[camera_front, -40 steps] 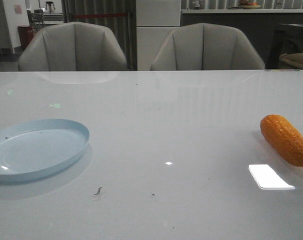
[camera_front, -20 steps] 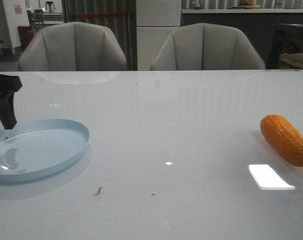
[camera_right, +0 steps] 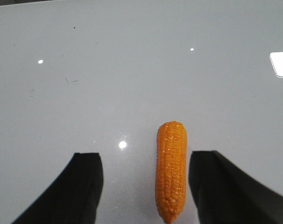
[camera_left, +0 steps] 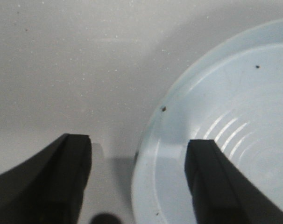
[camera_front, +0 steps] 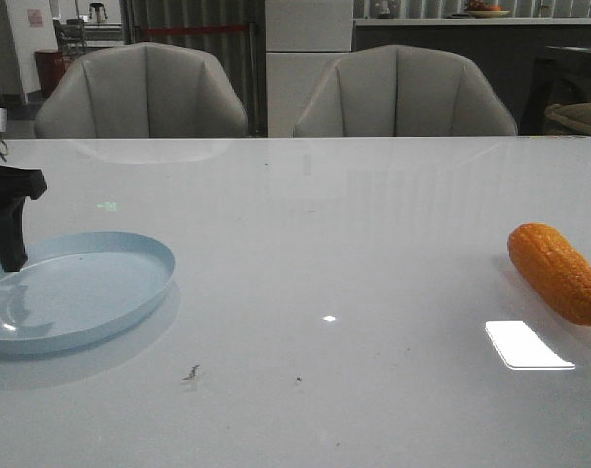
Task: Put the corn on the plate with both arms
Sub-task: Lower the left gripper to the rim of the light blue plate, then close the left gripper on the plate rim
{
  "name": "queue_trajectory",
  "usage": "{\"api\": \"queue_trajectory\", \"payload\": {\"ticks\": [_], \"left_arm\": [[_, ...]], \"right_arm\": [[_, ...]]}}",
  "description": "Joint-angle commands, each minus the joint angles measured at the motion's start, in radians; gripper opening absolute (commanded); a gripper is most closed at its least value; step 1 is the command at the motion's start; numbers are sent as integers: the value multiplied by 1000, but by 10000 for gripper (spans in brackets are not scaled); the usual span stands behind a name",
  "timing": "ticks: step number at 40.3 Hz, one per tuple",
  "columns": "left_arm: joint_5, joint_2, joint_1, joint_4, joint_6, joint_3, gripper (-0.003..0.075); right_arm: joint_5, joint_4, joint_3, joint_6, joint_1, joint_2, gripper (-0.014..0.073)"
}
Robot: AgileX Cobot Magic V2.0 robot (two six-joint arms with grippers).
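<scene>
An orange-yellow corn [camera_front: 557, 273] cob lies on its side at the right edge of the front view, on a glossy white bench [camera_front: 325, 253], its tapered end pointing toward the lower right. Nothing touches it. In the right wrist view the corn [camera_right: 171, 170] lies lengthwise in the lower middle of the frame, between the two dark fingers of the right tool [camera_right: 146, 186], which is spread wide and released; the cob sits nearer one finger than the other, and the fingers do not reach down to it.

Well apart, at the lower left of the front view, rests a round pale-blue plate [camera_front: 130, 297] with a low raised rim and a few dark specks. The left tool [camera_front: 8, 249] shows as a black shape at the plate's upper left rim. In the left wrist view the left tool [camera_left: 137, 179] is released, its fingers straddling the plate [camera_left: 235, 116] rim, one over the bench, one over the plate.

Two grey chairs [camera_front: 144, 93] stand behind the bench at the top of the front view.
</scene>
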State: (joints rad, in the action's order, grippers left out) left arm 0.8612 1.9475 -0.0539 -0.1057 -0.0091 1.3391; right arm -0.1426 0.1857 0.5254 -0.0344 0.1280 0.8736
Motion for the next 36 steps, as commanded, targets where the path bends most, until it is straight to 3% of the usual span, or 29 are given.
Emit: {"api": "queue_trajectory", "payload": {"ticks": [1, 13, 22, 36], "left_arm": [[-15, -36, 1, -39, -7, 30, 320], [31, 9, 1, -84, -7, 30, 85], [61, 6, 1, -84, -7, 75, 90], [282, 6, -3, -223, -7, 357, 90]], "right_arm": [[73, -2, 37, -2, 0, -2, 510], [72, -2, 37, -2, 0, -2, 510], [72, -2, 37, -2, 0, -2, 510], [72, -2, 37, -2, 0, -2, 510]]}}
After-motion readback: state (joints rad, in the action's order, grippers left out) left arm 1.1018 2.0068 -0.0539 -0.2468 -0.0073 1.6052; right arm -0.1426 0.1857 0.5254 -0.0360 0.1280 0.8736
